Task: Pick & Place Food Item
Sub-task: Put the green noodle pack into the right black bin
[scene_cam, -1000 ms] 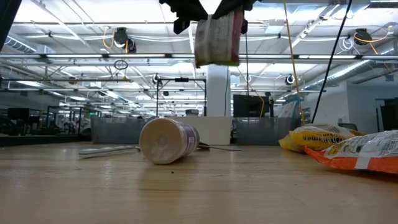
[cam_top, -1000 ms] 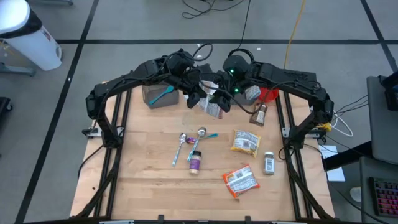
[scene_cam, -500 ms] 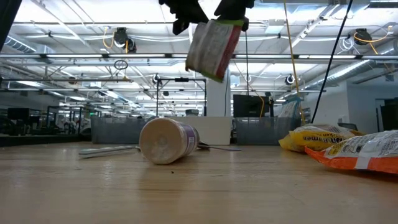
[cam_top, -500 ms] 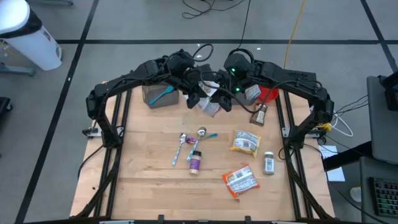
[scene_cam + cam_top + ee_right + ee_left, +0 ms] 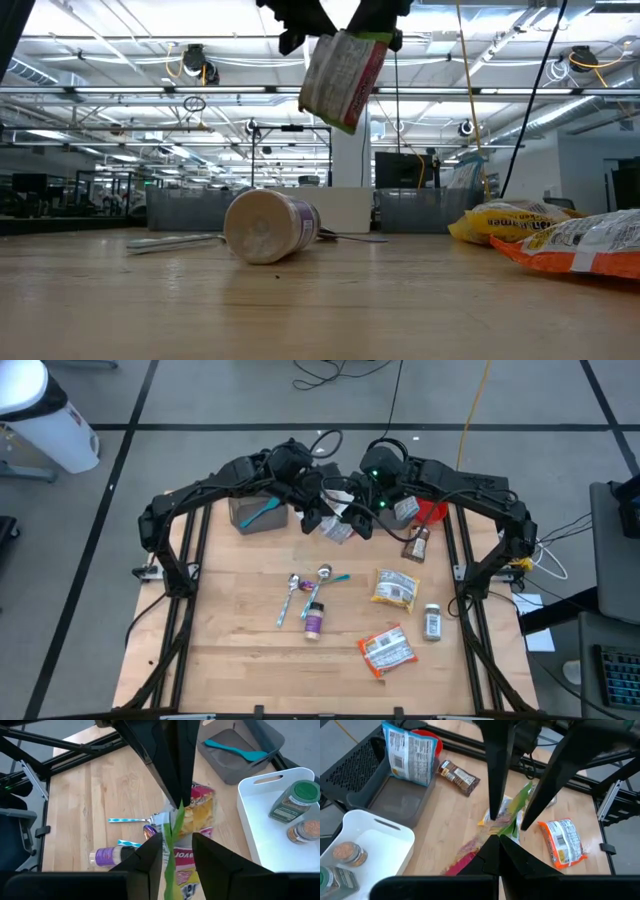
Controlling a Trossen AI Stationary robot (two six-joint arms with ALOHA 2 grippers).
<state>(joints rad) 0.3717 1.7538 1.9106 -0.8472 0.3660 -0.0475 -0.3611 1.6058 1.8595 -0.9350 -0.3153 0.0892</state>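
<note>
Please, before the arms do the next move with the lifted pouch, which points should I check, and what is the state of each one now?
1. Right gripper closed on the snack pouch: not ok, the pouch's green edge runs between its fingers, but they are still part open.
2. Pouch clear of the table: ok, it hangs high above the lying bottle.
3. Pouch hanging straight: not ok, it is tilted.
4. Left gripper free of the pouch: not ok; its jaws are shut on the pouch.
5. Room in the white bin: ok, two jars sit at one end and the rest of its floor is bare.
</note>
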